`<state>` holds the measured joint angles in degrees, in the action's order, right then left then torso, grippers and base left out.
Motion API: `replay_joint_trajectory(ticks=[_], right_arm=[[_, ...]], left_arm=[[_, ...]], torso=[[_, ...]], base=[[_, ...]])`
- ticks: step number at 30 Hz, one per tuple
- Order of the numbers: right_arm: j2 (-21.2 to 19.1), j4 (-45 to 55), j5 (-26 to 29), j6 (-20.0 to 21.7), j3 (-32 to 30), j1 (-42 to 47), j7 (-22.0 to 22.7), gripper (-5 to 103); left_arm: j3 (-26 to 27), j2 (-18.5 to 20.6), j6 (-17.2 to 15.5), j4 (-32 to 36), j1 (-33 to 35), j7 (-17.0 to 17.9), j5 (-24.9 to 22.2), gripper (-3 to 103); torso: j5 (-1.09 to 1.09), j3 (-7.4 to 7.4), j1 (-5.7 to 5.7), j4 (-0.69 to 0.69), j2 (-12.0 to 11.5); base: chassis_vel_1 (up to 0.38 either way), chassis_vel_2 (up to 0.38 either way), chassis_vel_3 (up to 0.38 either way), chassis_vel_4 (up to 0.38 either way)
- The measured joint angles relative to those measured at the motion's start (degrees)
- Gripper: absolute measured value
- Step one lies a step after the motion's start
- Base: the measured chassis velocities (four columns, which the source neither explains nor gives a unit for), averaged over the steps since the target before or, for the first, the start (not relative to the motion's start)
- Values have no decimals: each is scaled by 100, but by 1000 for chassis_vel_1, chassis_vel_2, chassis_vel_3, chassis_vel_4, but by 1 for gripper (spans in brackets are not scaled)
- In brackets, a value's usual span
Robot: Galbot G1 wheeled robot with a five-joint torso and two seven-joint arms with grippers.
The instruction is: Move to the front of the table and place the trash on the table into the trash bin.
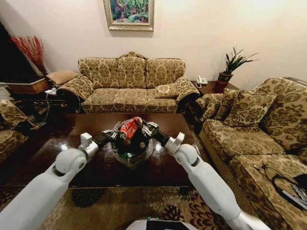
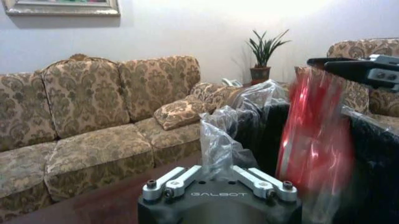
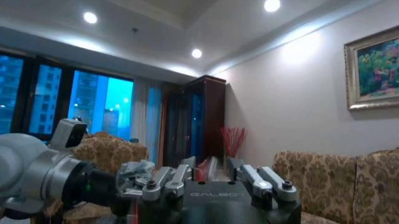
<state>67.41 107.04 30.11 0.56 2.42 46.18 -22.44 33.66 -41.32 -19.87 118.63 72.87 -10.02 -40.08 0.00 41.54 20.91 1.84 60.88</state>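
Glossy dark wood table [image 1: 165, 167]; crinkled clear plastic lining the trash bin [image 1: 144, 154].

Red trash [image 1: 130, 127] hangs upright over the bag-lined black trash bin [image 1: 132, 154] on the table [image 1: 163, 165].

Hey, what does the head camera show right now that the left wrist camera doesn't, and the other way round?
Head view alone: the whole table, both arms, and the left gripper at the rim of the trash bin. Left wrist view alone: a close look at the bin's clear plastic bag between that gripper's fingers. Both: the right gripper holding the red piece over the bin, plus the sofa and the potted plant.
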Motion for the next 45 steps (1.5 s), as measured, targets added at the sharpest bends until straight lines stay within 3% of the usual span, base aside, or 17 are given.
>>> replay_joint_trajectory(ticks=[5, 7, 10, 11, 14, 15, 17, 23, 27, 37, 45], right_arm=[[-33, 96, 24, -43, -18, 21, 2, 54], [-37, 121, 49, -71, -36, 37, -1, 54], [-5, 337, 243, -133, -335, 232, 47, 71], [-5, 337, 243, -133, -335, 232, 47, 71], [-17, 723, 289, -126, -923, 737, 527, 87], [-17, 723, 289, -126, -923, 737, 527, 87], [-89, 966, 235, -53, -1606, 1211, 726, 97], [97, 1382, -17, 130, -2837, 2085, 1159, 100], [325, 1422, -195, 135, -3288, 2457, 1356, 100], [512, 1646, -225, 89, -3487, 2951, 1452, 100], [497, 1804, -251, 74, -3431, 3083, 1428, 100]], left_arm=[[4, -51, 11, -26, 1, -10, 33, 3], [23, -61, 11, -25, 11, -12, 33, 3], [230, -139, 2, -5, 86, 38, 36, 3], [230, -139, 2, -5, 86, 38, 36, 3], [635, -167, -342, 132, 254, 400, 79, 3], [635, -167, -342, 132, 254, 400, 79, 3], [953, -86, -592, 179, 398, 598, 67, 3], [1738, -158, -1021, 375, 652, 862, -165, 3], [2121, -317, -1059, 379, 848, 867, -123, 3], [2341, -977, -787, 472, 1464, 753, 340, 3], [2409, -1056, -719, 634, 1569, 748, 381, 3]], torso=[[0, 0, 0, -1, 0], [0, 0, 0, -1, 0], [0, 0, 0, 0, 0], [0, 0, 0, 0, 0], [3, -1, 0, 1, 0], [3, -1, 0, 1, 0], [-2, 0, 0, -2, 0], [1, -1, 0, -2, 0], [1, -1, 0, 0, 0], [-1, 0, 0, 0, 0], [0, -1, -1, 0, 0]], base=[[0, 0, 0, 0], [0, 0, 0, 0], [0, 0, 0, 0], [0, 0, 0, 0], [0, 0, 0, 0], [0, 0, 0, 0], [0, 0, 0, 0], [0, 0, 0, 0], [0, 0, 0, 0], [38, 21, -42, -23], [213, 153, -208, -160]])
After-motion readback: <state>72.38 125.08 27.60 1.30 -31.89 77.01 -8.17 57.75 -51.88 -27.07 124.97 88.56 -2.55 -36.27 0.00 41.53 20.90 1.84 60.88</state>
